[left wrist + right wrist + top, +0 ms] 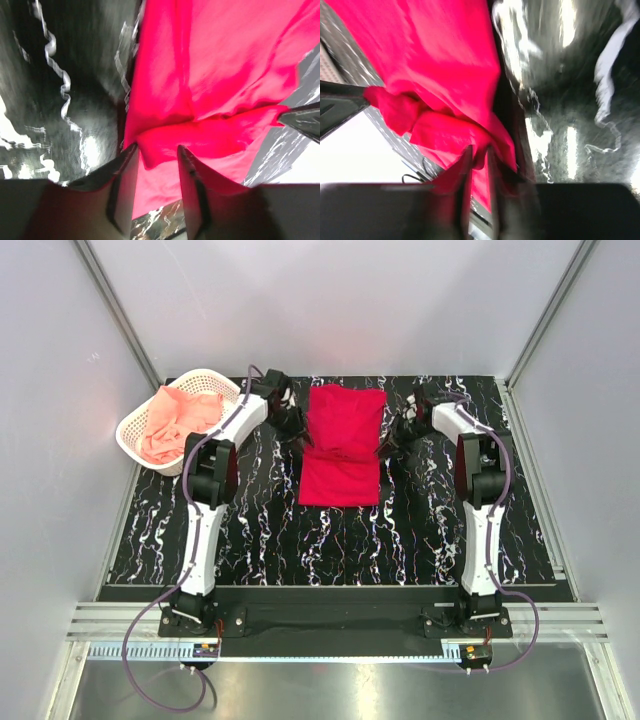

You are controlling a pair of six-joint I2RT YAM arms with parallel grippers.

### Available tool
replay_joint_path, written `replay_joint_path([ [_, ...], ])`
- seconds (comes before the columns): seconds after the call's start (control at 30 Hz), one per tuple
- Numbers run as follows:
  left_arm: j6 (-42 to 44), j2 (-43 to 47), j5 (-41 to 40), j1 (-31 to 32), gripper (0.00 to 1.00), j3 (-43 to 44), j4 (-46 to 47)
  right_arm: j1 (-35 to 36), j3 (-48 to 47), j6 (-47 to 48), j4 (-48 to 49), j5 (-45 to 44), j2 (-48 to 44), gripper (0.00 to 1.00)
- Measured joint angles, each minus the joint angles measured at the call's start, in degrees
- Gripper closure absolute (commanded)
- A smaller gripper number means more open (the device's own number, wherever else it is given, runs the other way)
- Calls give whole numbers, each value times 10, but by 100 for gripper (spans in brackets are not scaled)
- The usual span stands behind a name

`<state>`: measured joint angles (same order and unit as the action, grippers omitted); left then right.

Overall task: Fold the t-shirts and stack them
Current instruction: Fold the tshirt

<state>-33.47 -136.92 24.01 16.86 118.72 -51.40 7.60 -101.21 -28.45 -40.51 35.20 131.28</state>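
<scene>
The crimson red t-shirt (342, 445) lies partly folded at the middle of the black marbled table, its top part doubled over. My left gripper (293, 423) is at its left edge. In the left wrist view this gripper (157, 147) is open, and a folded corner of the red t-shirt (225, 60) lies loose at its tips. My right gripper (393, 445) is at the shirt's right edge. In the blurred right wrist view the gripper (479, 149) has its jaws slightly apart, and a fold of the red t-shirt (430, 50) hangs in the gap. The salmon-pink t-shirt (180, 420) is bunched in the basket.
A white lattice basket (128, 427) stands at the table's back left corner, close behind my left arm. Grey walls close in the table (300, 540) on three sides. A metal rail runs along the near edge by the arm bases.
</scene>
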Motion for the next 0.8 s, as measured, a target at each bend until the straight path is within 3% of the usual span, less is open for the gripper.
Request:
replay_joint_path([
  [0.07, -1, -9, -6, -2, 43, 32, -4, -7, -28, -5, -5, 1, 12, 61],
  [0.1, -1, -10, -10, -4, 42, 45, -5, -11, -47, -7, -8, 3, 20, 49],
  [0.2, -3, -9, -21, -12, 36, 74, -11, -19, -105, -10, -23, 4, 37, 36],
  [0.3, 0, 8, -31, -16, 37, 64, -10, -24, -148, 3, -54, -3, 37, 34],
  [0.4, 6, 61, -33, -18, 40, -10, 1, -23, -151, 27, -78, -20, 23, 35],
  [0.53, 21, 172, -29, 0, 45, -167, 33, -10, -83, 57, -103, -50, -30, 42],
  [0.6, 24, 211, -22, 20, 51, -220, 46, 4, -30, 64, -106, -56, -67, 55],
  [0.63, 23, 223, -15, 30, 53, -241, 59, 15, -3, 67, -104, -57, -83, 74],
  [0.7, 19, 228, -4, 55, 54, -263, 81, 42, 49, 70, -95, -56, -114, 83],
  [0.8, 9, 217, 9, 79, 56, -285, 106, 83, 125, 62, -64, -47, -142, 87],
])
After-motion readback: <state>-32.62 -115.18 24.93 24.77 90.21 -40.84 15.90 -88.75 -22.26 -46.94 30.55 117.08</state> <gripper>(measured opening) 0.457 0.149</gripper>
